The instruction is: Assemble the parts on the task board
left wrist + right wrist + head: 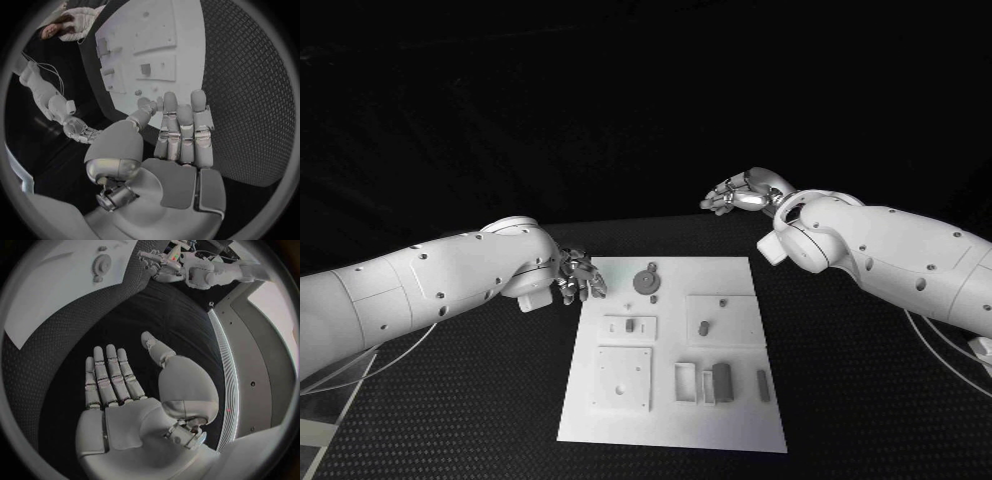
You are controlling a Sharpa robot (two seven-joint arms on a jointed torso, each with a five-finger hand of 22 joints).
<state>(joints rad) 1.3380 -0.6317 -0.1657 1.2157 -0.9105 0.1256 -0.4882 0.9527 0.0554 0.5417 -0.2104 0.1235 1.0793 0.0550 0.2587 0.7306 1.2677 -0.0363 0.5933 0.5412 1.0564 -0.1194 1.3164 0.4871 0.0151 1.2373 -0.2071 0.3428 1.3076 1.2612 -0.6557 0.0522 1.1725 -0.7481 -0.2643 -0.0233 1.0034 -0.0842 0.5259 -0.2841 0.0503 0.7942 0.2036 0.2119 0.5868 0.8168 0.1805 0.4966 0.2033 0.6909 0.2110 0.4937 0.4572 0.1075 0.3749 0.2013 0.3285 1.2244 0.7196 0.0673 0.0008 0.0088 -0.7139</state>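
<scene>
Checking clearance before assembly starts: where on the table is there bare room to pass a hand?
Bare table lies left of the task board, below the left hand, and likewise right of it. The board's middle is crowded with parts.

matt white task board (733, 270), textured black table (473, 400)

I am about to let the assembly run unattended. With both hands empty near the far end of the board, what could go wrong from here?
1. The left hand hovers nearly closed at the task board's far left corner; lowering carelessly, it could nudge the unfixed-looking board.
2. The round part lies close beside that hand and might be knocked away.
3. The right hand sits beyond the board, so a long reach could sweep across the parts.
</scene>
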